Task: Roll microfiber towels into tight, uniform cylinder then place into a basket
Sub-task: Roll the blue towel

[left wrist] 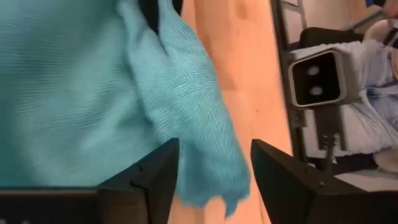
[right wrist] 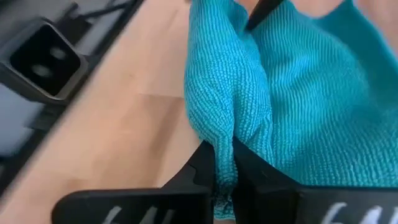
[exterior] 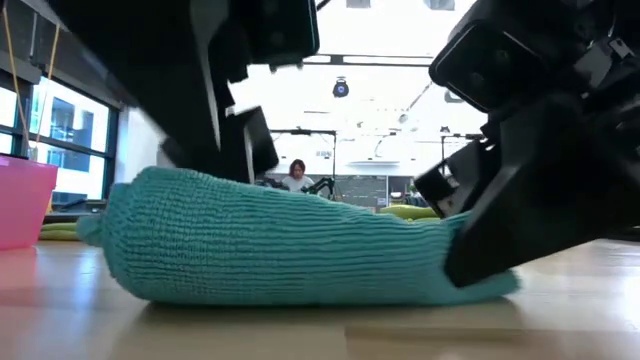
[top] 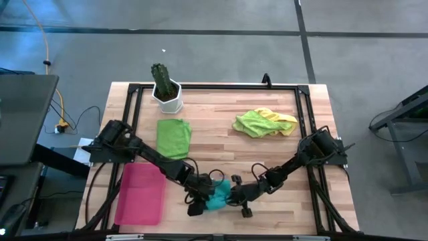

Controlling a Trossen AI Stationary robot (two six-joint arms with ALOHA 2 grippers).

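Teal towel (right wrist: 298, 93), right end effector (right wrist: 224, 168) pinching its edge

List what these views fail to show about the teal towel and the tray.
- Teal towel, high view: mostly covered by both grippers; roll tightness unreadable.
- Teal towel, low view: right end hidden behind the right gripper.
- Left gripper, left wrist view: towel fills the left half, its far edges cut off.
- Pink tray, low view: cut off at the edge.

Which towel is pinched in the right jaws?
The teal towel, at the table's front edge between both arms. The right gripper is shut on a fold of it; the green towel and the lime-and-yellow pile lie untouched farther back.
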